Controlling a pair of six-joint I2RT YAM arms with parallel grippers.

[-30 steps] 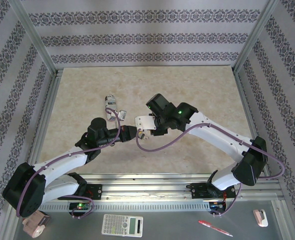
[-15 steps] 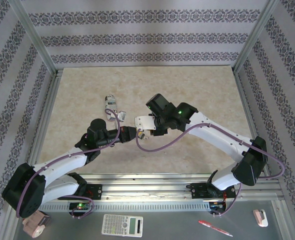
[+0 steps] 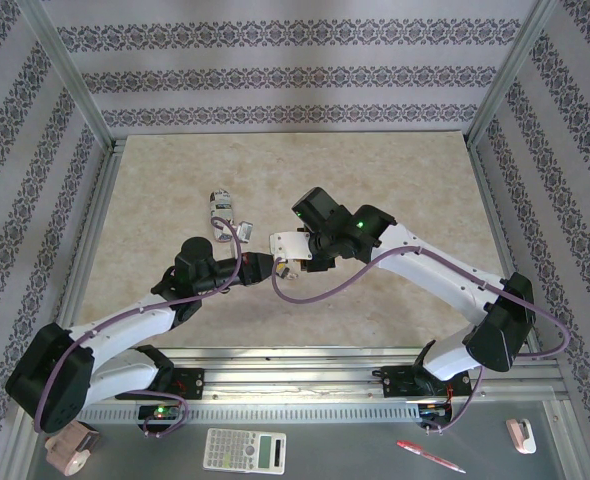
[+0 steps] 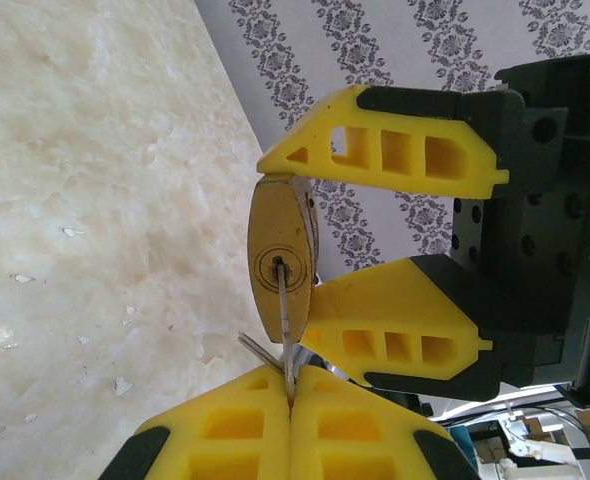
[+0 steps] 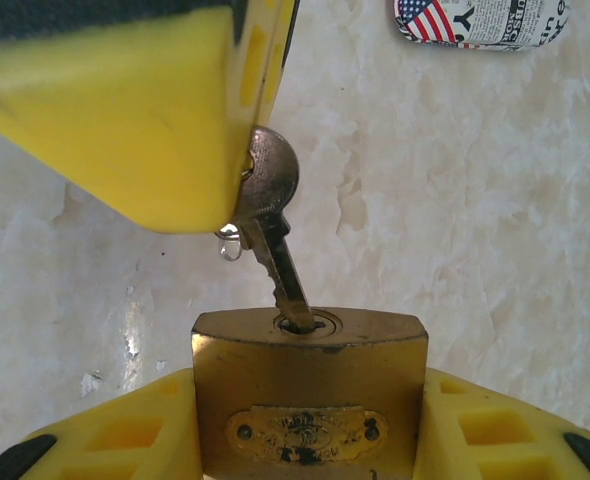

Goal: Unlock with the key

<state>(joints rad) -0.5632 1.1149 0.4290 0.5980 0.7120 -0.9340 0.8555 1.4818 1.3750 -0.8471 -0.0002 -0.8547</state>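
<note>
The brass padlock (image 5: pixel 310 390) is held above the table, with my right gripper (image 5: pixel 307 432) shut on its two sides and its keyhole face turned toward the left arm. The key (image 5: pixel 271 190), thin pale metal with a round head, has its tip in the keyhole at a slant. My left gripper (image 4: pixel 291 402) is shut on the key's head. In the left wrist view the key blade (image 4: pixel 286 318) runs from my pads up into the padlock (image 4: pixel 275 225). A second key (image 4: pixel 258 350) on the same small ring (image 5: pixel 229 243) sticks out beside it. In the top view both grippers meet at mid-table (image 3: pixel 275 262).
A small flag-and-newsprint patterned packet lies on the marble table just beyond the left gripper. On the near metal shelf lie a calculator (image 3: pixel 244 450), a red pen (image 3: pixel 430 456) and a tape roll (image 3: pixel 70 447). Frame posts stand at the corners.
</note>
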